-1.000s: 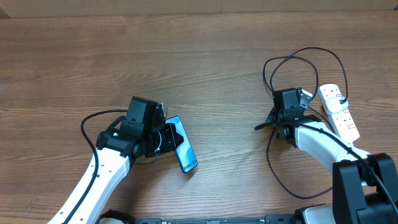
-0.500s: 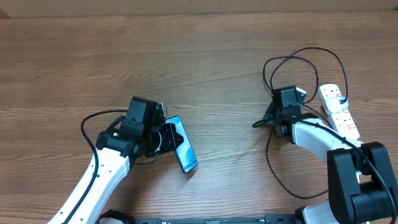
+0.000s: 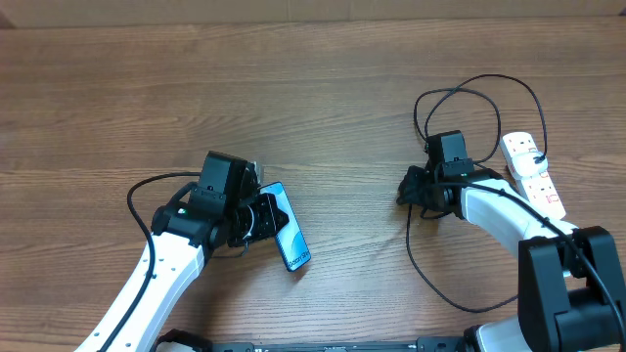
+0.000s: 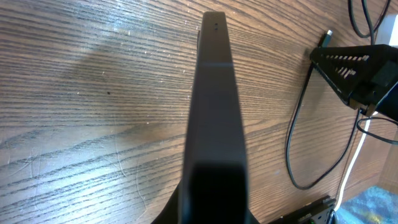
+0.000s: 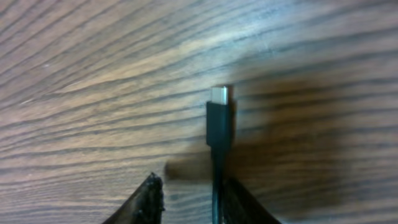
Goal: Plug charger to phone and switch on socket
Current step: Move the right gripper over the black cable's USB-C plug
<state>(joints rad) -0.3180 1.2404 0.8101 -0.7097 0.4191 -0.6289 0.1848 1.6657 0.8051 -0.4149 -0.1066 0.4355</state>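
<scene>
phone [image 3: 287, 238] tilted; black charger [image 5: 219, 124] looped (tip unplugged) beside white socket [image 3: 533, 172]

I see a wooden surface [image 3: 313, 108], its brown grain running left to right and filling nearly the whole overhead view. A pale tan strip [image 3: 293, 9] lies along its far edge. In my left wrist view, tiny white specks [image 4: 124, 15] dot the wood. A blurred blue patch [image 4: 378, 200] sits in the lower right corner.

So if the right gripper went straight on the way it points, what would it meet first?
Bare table first; further along, probably the phone held on edge by the left gripper. The right gripper seems roughly in line, though height is unclear.
</scene>
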